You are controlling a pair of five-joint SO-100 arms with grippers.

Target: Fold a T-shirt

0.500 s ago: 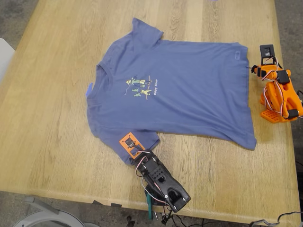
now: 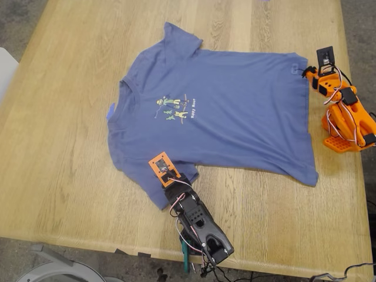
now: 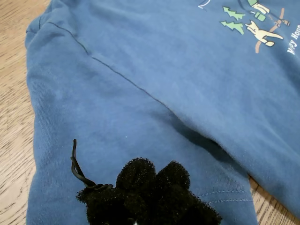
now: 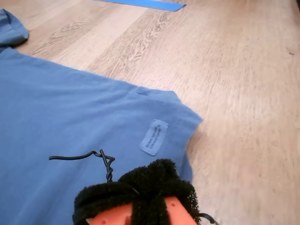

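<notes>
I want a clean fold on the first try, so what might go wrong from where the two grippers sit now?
My first gripper sits over the sleeve of the T-shirt, beside the seam; it may pinch only one layer, or bunch the sleeve. My second gripper is at the hem corner near the small label; a shallow bite there could slip mid-lift. The shirt is far larger than either arm, so uneven lifting may drag it across the table and skew the fold.

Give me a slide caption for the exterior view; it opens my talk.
T-shirt flat on a wooden table, my first gripper over a sleeve.
</notes>
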